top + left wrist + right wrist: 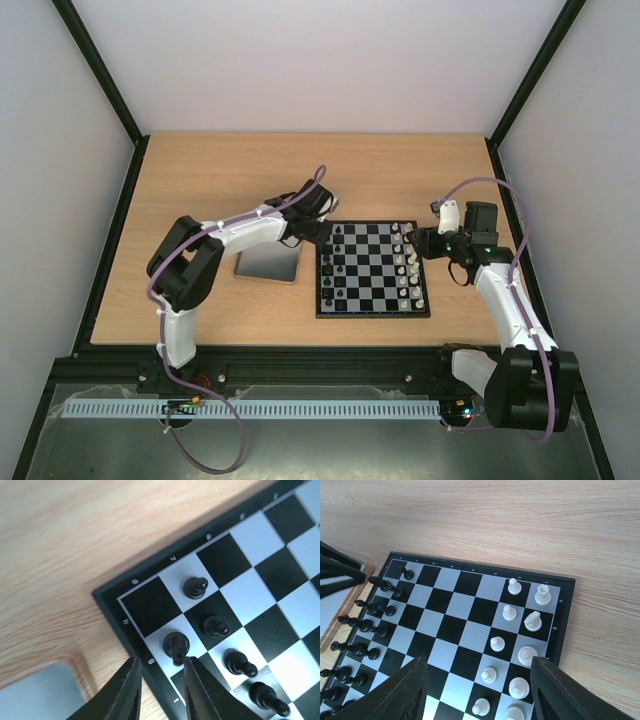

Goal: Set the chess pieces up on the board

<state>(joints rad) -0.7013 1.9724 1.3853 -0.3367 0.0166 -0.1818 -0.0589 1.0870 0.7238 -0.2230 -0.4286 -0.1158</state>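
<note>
The board (372, 272) lies mid-table, with black chess pieces (335, 268) along its left side and white ones (408, 268) along its right. My left gripper (322, 232) hovers over the board's far left corner. In the left wrist view its jaws (161, 664) stand apart with only the board's border between them. A black piece (176, 645) stands on a light edge square just ahead of the right fingertip (192, 666). More black pieces (216, 627) stand beside it. My right gripper (420, 243) hangs wide open (479, 661) above the white pieces (497, 643).
A shiny grey tray (268, 262) lies just left of the board, under the left forearm, and shows at the lower left of the left wrist view (40, 695). Bare wooden table surrounds the board. Black frame rails run along the table's edges.
</note>
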